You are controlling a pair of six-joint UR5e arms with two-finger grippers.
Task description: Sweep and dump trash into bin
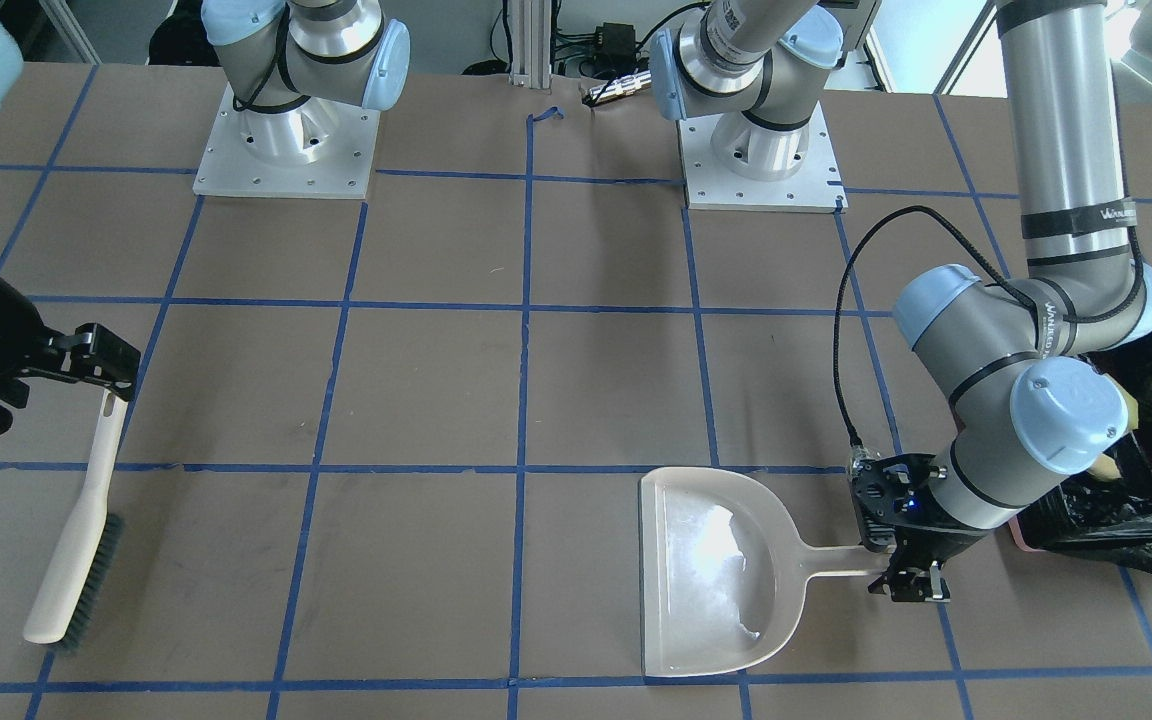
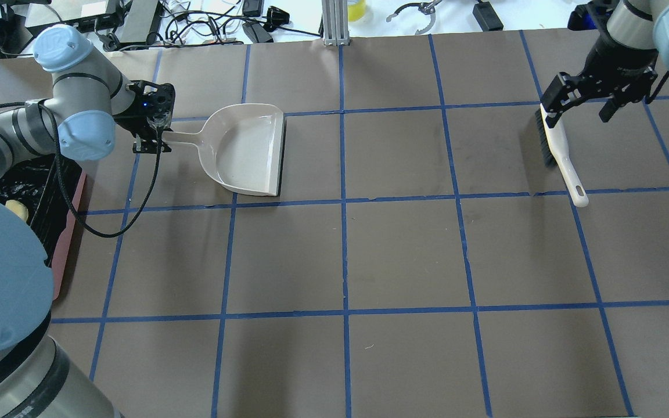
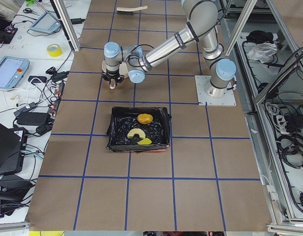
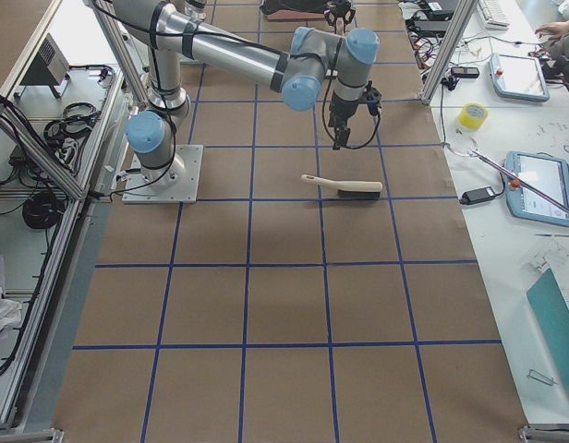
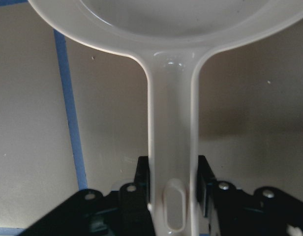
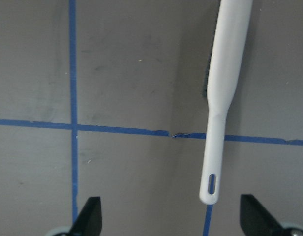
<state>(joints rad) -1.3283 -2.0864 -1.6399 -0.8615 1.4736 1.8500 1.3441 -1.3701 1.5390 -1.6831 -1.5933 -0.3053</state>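
Observation:
The three trash pieces lie in the black-lined pink bin [image 3: 117, 129]: the orange-brown oval [image 3: 144, 118], the tan crescent [image 3: 137, 133] and the yellow-green wedge [image 3: 144, 141]. The bin also shows at the overhead view's left edge [image 2: 76, 191]. The pale dustpan [image 2: 247, 151] lies flat and empty on the table. My left gripper [image 2: 151, 139] is opening around its handle [image 5: 171, 123]. My right gripper [image 6: 171, 216] is open and empty, high above the handle end of the white brush [image 6: 223, 98], which lies on the table [image 2: 561, 157].
The brown table with blue tape grid [image 2: 340, 255] spreads between the dustpan and the brush. The two arm bases [image 1: 286, 140] [image 1: 761, 150] stand at the robot's side. Cables and gear lie beyond the far edge [image 2: 207, 23].

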